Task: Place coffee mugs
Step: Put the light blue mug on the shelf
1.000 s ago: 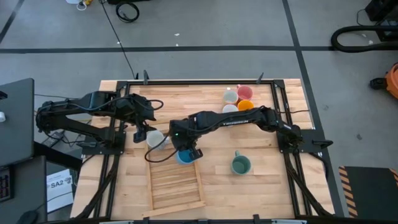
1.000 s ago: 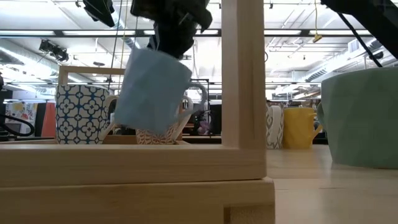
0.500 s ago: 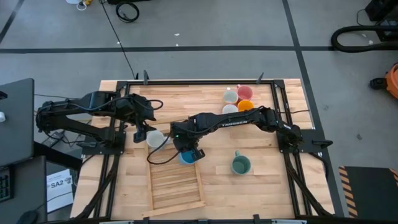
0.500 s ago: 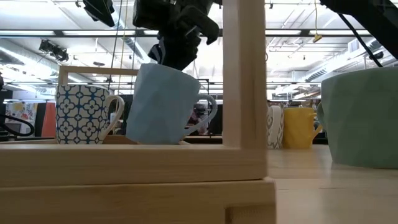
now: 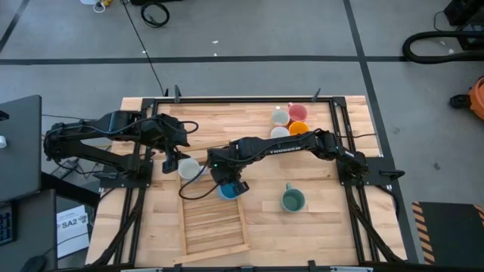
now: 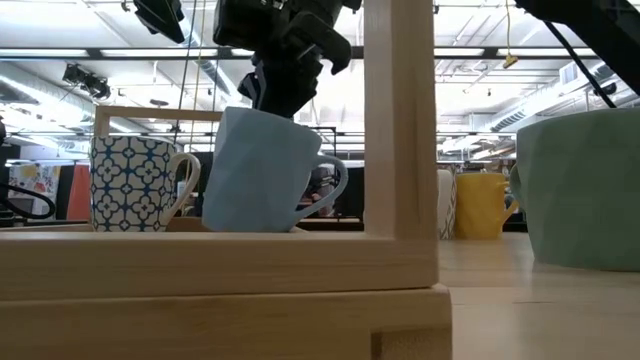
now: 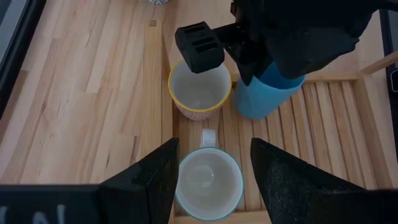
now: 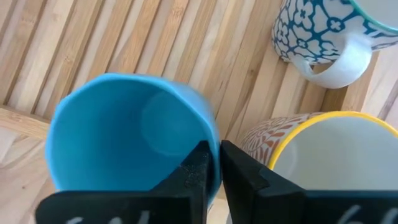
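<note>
Right hand (image 8: 212, 168) pinching blue mug (image 8: 124, 134) rim, mug on slatted tray (image 5: 215, 227), left hand (image 7: 211, 171) half open

My right gripper (image 8: 211, 171) straddled the blue mug's (image 8: 124, 134) wall on the slatted rack (image 5: 215, 227). A yellow-rimmed mug (image 8: 329, 155) stood just beside it, a patterned mug (image 7: 208, 177) near, crowding that corner. The rest of the rack lay bare. A teal mug (image 5: 293, 199) stood apart on open table (image 5: 318, 227).
</note>
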You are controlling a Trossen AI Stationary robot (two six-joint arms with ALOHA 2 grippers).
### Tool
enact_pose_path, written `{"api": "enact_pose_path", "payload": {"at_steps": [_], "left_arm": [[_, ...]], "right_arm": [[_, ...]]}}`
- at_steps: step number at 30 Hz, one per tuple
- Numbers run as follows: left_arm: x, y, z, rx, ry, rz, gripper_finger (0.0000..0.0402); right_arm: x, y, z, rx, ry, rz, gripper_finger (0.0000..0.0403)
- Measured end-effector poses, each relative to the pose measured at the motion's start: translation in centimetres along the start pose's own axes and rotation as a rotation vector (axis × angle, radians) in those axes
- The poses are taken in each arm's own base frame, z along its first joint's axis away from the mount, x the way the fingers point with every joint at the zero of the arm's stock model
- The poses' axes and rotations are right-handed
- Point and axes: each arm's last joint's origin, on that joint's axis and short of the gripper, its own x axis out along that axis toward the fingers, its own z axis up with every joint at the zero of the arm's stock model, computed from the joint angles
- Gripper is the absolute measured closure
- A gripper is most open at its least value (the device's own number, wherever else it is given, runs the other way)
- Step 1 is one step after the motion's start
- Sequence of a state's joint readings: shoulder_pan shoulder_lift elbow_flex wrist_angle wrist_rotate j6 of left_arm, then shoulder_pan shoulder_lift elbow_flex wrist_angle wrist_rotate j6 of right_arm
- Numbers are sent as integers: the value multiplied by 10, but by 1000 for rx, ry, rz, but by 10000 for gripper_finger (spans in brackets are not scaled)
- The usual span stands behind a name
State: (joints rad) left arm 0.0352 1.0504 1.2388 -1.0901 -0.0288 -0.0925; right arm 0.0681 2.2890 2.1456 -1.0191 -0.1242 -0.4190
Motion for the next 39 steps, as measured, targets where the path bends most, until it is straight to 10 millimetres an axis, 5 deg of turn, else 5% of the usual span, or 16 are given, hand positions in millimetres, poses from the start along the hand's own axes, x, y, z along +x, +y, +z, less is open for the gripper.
{"api": "enact_pose_path", "payload": {"at_steps": [21,39], "left_arm": [[0,0,0,0,1,0,198],[0,0,0,0,0,0,198]], "right_arm": [[-1,-1,3,-6,-26,-14,347],[-1,-4,2,0,-34,-21,291]]}}
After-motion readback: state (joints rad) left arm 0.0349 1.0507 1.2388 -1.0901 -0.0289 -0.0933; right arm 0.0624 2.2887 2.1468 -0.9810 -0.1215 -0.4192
